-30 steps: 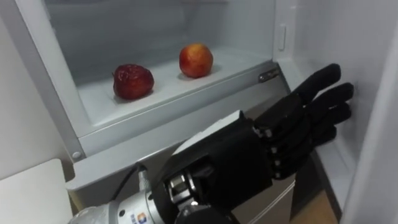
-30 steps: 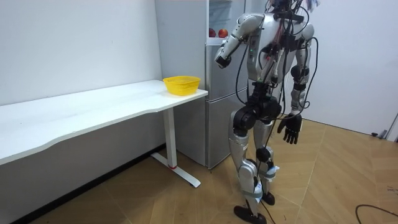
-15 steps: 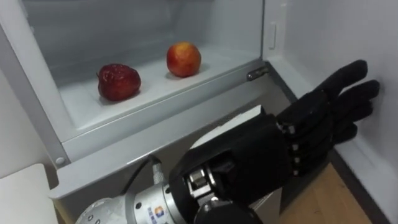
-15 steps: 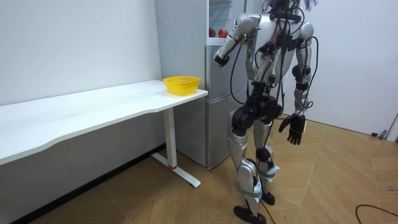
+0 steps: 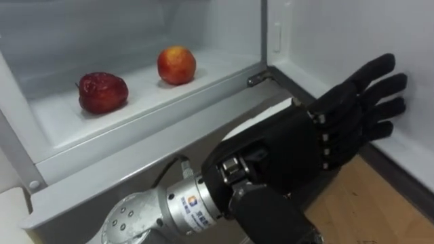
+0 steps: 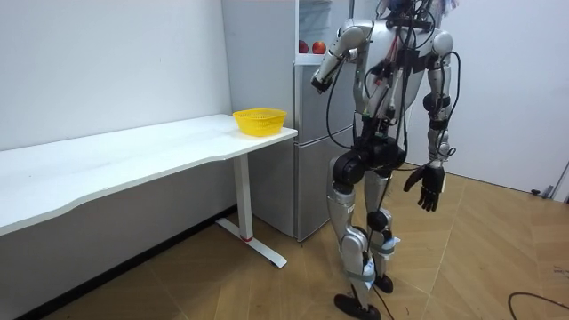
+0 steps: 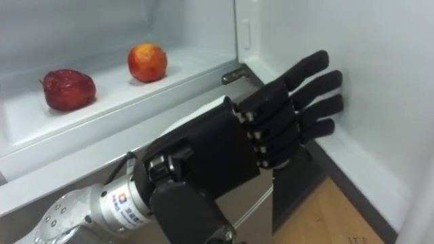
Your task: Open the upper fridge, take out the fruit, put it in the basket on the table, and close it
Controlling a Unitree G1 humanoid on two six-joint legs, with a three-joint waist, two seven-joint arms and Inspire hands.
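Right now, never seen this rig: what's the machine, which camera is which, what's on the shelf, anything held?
It is a two-legged humanoid robot standing at an open fridge. Two pictures come from the stereo camera on its head; the third from a camera standing in the room. On the white upper shelf lie a dark red fruit and a red-orange fruit, apart. The black left hand is raised right of the shelf, fingers straight, holding nothing. The right hand hangs open and empty. A yellow basket sits on the white table beside the fridge.
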